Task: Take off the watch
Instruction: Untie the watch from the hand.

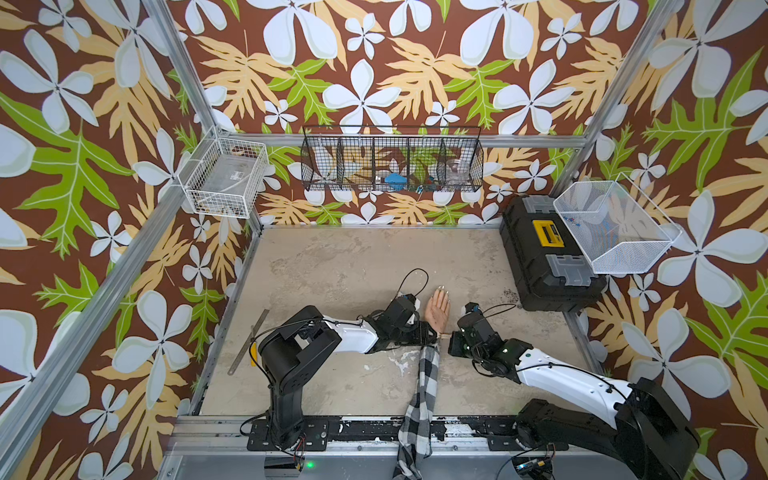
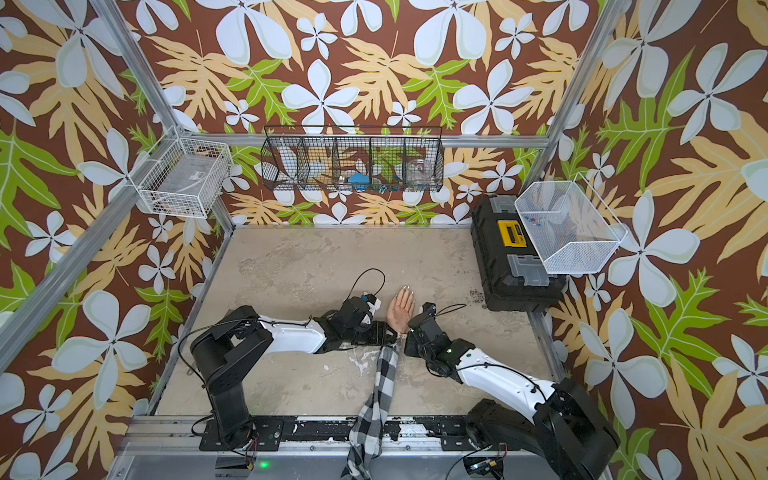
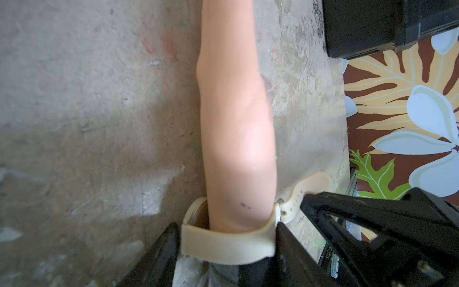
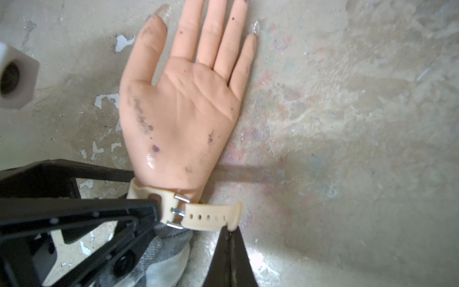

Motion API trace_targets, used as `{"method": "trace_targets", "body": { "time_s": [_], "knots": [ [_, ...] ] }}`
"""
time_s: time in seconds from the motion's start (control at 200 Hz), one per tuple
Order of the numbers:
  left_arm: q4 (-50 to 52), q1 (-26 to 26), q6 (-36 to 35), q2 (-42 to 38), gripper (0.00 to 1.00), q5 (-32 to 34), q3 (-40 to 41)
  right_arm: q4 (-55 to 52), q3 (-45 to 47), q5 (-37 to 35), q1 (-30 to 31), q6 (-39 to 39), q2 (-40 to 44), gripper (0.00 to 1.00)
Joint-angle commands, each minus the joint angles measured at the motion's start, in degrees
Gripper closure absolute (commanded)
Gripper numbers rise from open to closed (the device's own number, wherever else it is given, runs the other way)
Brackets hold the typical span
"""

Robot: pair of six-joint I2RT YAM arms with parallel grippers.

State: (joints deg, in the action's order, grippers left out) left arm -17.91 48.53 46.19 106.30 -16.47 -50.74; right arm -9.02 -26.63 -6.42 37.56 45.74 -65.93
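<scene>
The watch [image 4: 198, 216] is not off yet: its pale beige strap is wrapped around the wrist of the mannequin hand [image 4: 178, 111], which lies palm up on the surface [image 4: 347, 124]. My right end effector [image 4: 229, 229] is closed tight on the very tip of the strap's loose tail. From there the holed tail runs flat back to the metal buckle [image 4: 178, 211], so it sits clear of any keeper loop but is threaded through the buckle frame. I cannot tell whether the pin is out of its hole. My left end effector [image 3: 226, 227] is part-way closed across the banded wrist, one finger pressing each side of the strap, and I judge it is steadying the arm. I cannot see the watch face, only the pale strap by those fingers. Close behind both end effectors is the checked sleeve [image 4: 161, 248]. By my reckoning I am midway: freeing the pin, drawing the tail out of the buckle and lifting the watch away all remain.
</scene>
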Motion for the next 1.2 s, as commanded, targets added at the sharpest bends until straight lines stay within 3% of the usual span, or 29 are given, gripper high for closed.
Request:
{"method": "trace_targets", "body": {
  "time_s": [0.0,0.36,0.475,0.555,0.591,0.776,1.031,1.196],
  "knots": [
    [6.6,-0.1,-0.4,0.9,0.38,4.0,0.4,-0.6,1.4,-0.7,0.0,1.3,-0.6,1.0],
    [6.0,-0.1,-0.1,1.2,0.38,3.9,1.0,3.1,4.0,0.6,-0.4,1.4,-3.7,1.0],
    [5.8,-0.2,0.0,1.1,0.38,4.0,1.3,6.3,5.0,2.4,-0.4,1.5,-0.7,1.0],
    [5.6,-0.2,0.1,1.1,0.38,3.9,1.4,7.1,5.2,2.8,-0.4,1.6,2.9,0.73],
    [5.5,-0.2,0.1,1.0,0.38,3.9,1.4,7.1,4.9,2.6,-0.4,1.5,4.1,0.65],
    [5.2,-0.2,0.0,1.1,0.38,3.8,1.6,4.8,-0.1,2.9,-0.4,-0.4,3.9,0.48],
    [4.7,-0.2,0.2,1.1,0.38,3.6,1.6,4.4,-7.2,2.5,-0.4,-0.4,-3.3,0.45],
    [4.7,-0.2,0.2,1.0,0.38,3.5,1.9,4.6,-8.6,1.5,-0.3,-0.2,-7.1,0.52]
  ]
}}
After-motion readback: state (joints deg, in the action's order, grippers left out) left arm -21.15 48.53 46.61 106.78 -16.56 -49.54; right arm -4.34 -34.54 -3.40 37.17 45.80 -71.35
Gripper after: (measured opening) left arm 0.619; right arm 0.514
